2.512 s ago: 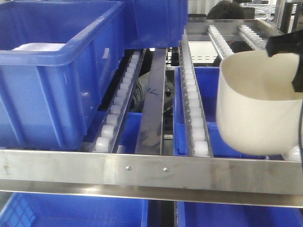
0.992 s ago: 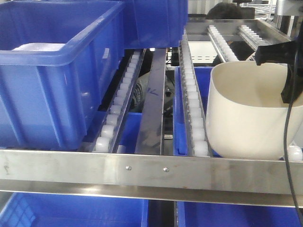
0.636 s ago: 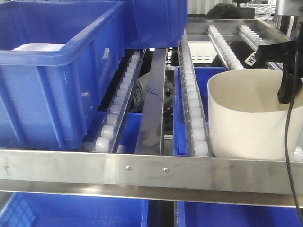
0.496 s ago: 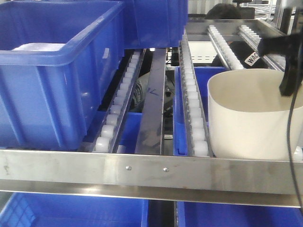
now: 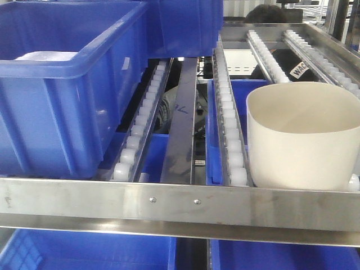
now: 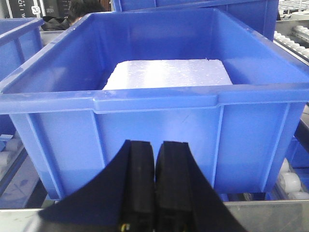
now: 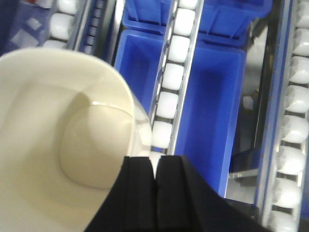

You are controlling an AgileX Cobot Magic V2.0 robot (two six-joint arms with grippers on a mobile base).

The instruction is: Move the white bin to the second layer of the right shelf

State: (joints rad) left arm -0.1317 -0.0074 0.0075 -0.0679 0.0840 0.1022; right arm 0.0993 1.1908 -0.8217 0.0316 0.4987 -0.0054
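One white bin (image 5: 304,143) sits upright on the roller rack (image 5: 230,140); both pincers, left (image 6: 155,186) and right (image 7: 155,195), pressed together, empty.

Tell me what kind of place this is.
Probably a warehouse or factory parts store. A steel flow rack with sloping roller tracks and a flat front rail holds blue crates, with more below, and a white bin.

Lighting is bright, even and cool, from overhead. Shadows are soft. The steel front rail (image 5: 180,205) shows dull smeared reflections. The white slab (image 6: 166,73) in the blue crate (image 6: 154,118) is overexposed. A small glare streak marks the white bin (image 7: 53,140) interior. All views are slightly soft and noisy.
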